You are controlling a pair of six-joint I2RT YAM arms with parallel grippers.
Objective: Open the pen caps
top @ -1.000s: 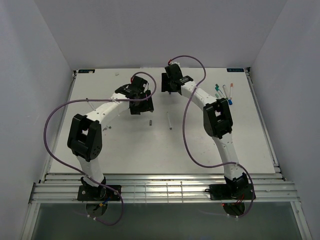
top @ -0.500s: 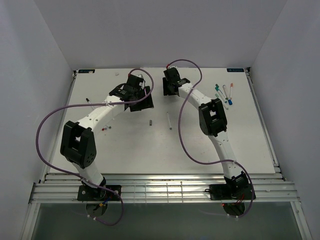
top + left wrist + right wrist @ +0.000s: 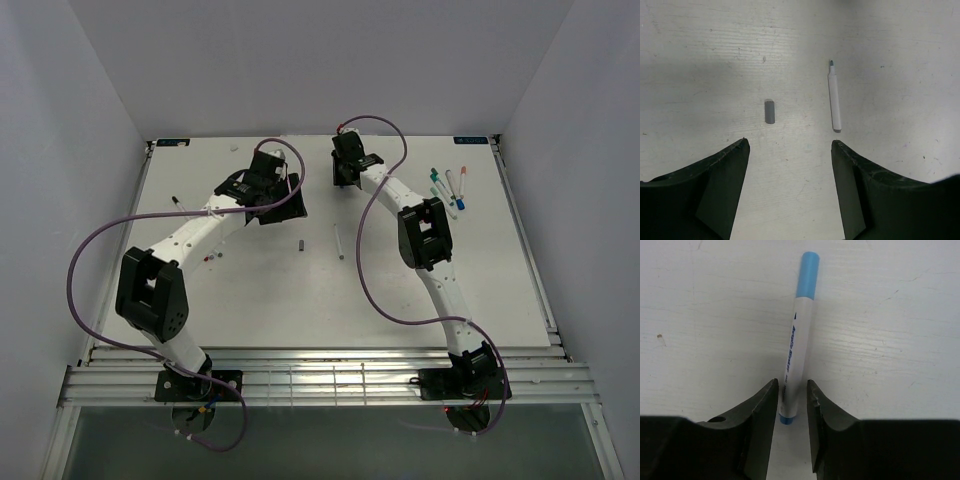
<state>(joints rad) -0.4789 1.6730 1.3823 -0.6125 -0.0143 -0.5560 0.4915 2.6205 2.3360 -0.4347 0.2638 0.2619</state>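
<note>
Right jaws sit low on the desk [image 3: 400,290], straddling the near tail of the blue-capped pen [image 3: 796,350] with only slivers of gap each side; can't tell whether they bite yet. That pen lies flat at far centre, its light-blue cap [image 3: 807,274] on and pointing away from the wrist. Left jaws are spread wide, holding nothing, above a loose grey cap [image 3: 770,111] and an uncapped pen [image 3: 835,102] just right of it, mid-desk. More pens [image 3: 450,185] lie bunched far right. Risks: the barrel is a smooth, round, glossy white plastic tube, so a pinch at its very tail could let it roll, squirt out, or pivot on lift, with the cap end as a long overhang. The jaws look like hard black plastic with flat faces, so probably little friction. The cap is a short, slick cylinder, so there's not much to grab; a left pinch landing half on the barrel likely won't separate it. The desk is matte white and scuffed; jaws this low could drag on it.
</note>
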